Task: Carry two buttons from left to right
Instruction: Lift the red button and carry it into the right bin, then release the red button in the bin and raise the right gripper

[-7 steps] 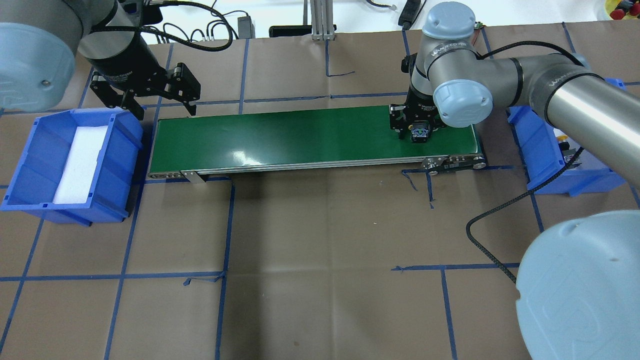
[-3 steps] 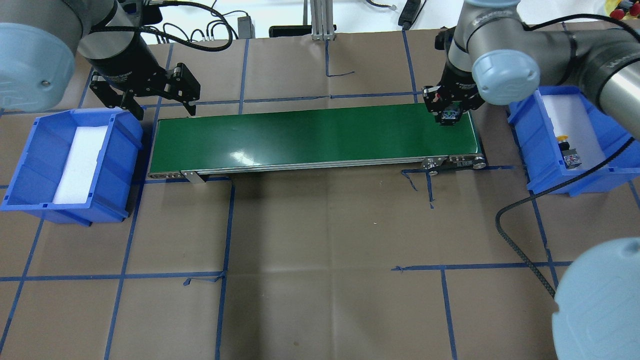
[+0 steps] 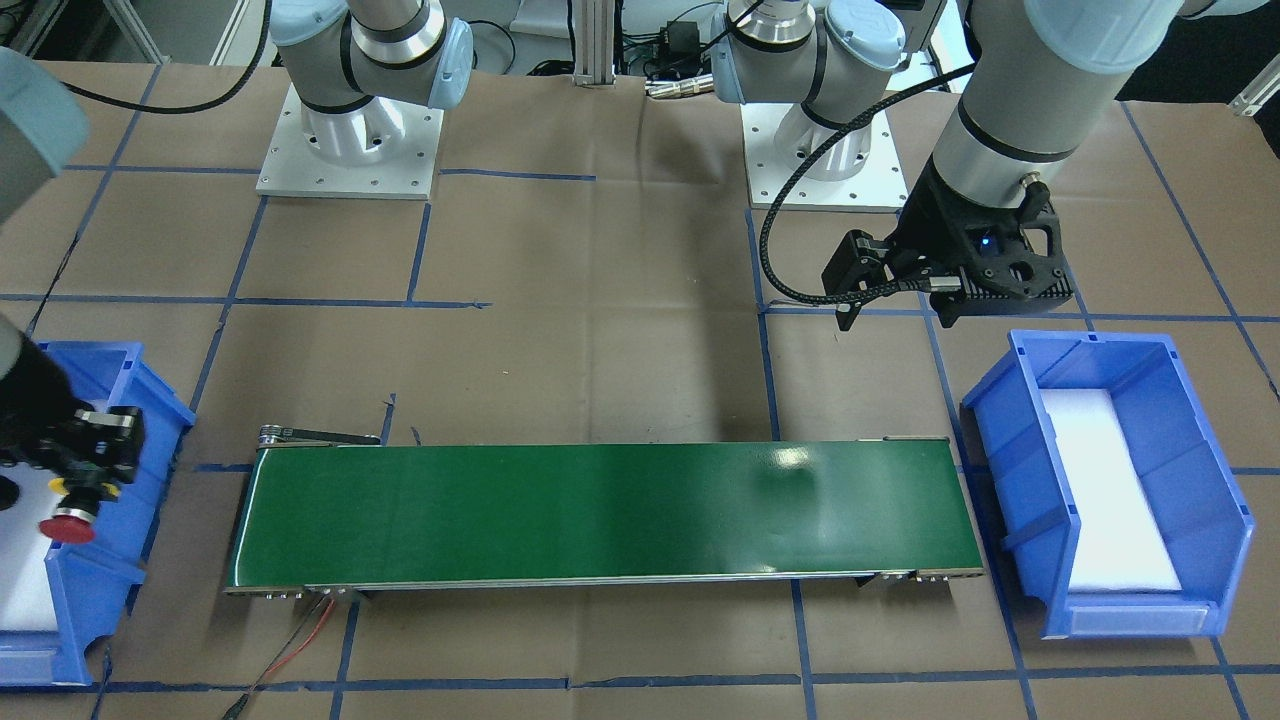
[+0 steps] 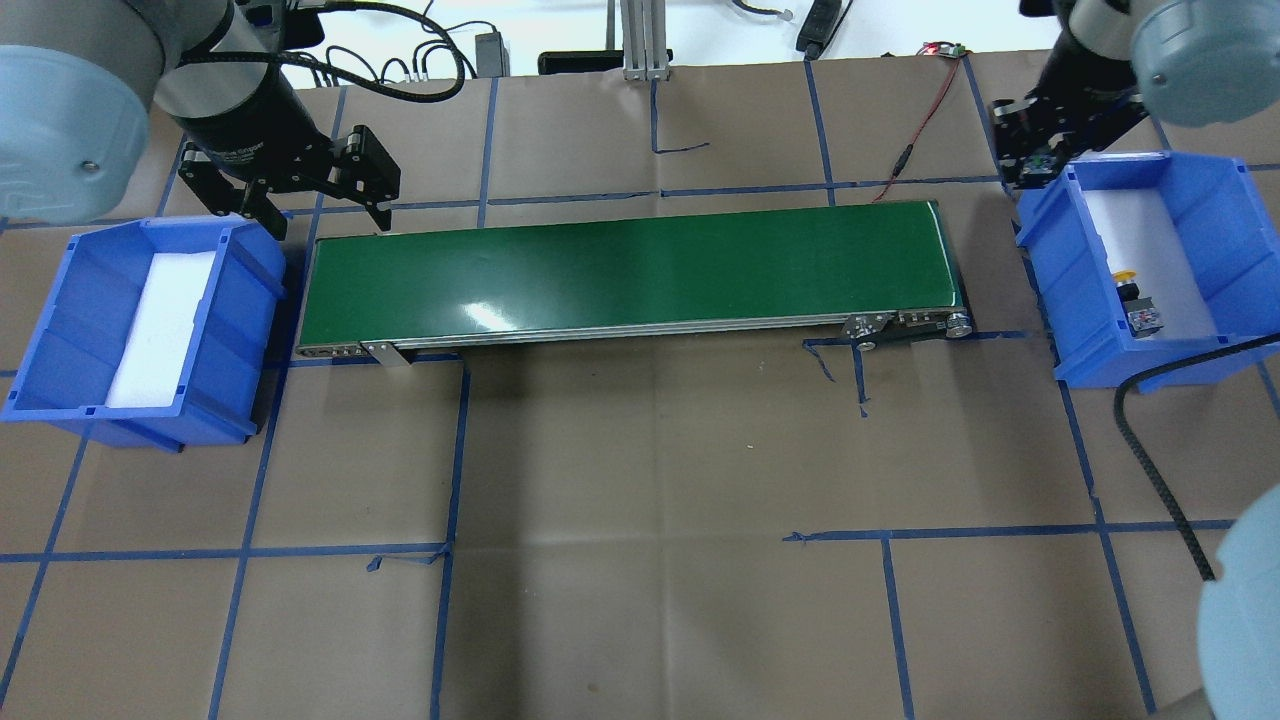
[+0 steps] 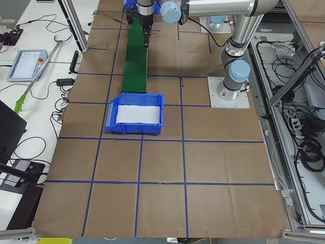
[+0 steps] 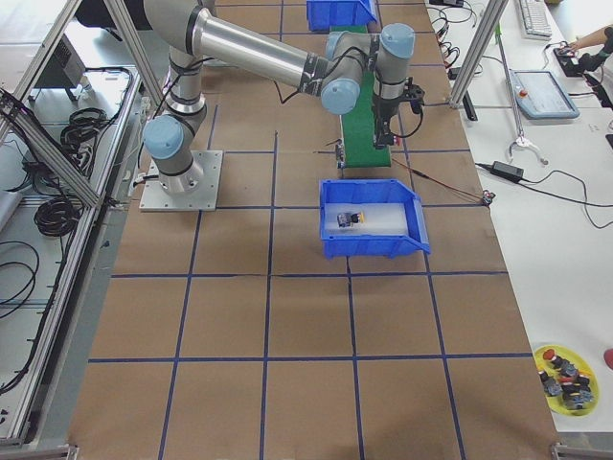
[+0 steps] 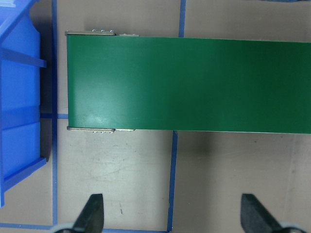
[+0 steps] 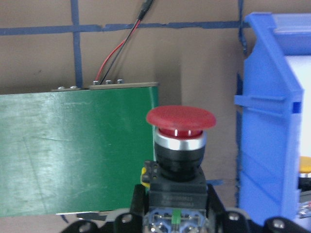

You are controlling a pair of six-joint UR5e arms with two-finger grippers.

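My right gripper is shut on the black-and-grey body of the red button, whose cap points out in front of the right wrist camera. It hangs by the far corner of the right blue bin, just past the end of the green conveyor belt. In the front-facing view the red button hovers over that bin's edge. The yellow button lies on white foam inside the right bin. My left gripper is open with nothing in it, behind the belt's left end.
The left blue bin holds only a white foam pad. Red and black wires run from the belt's far right corner. A black cable hangs from the right arm. A yellow dish of spare buttons sits far off.
My right gripper has carried the red button off the belt's right end, rightward and away to the right bin's far corner. The left arm has not moved.
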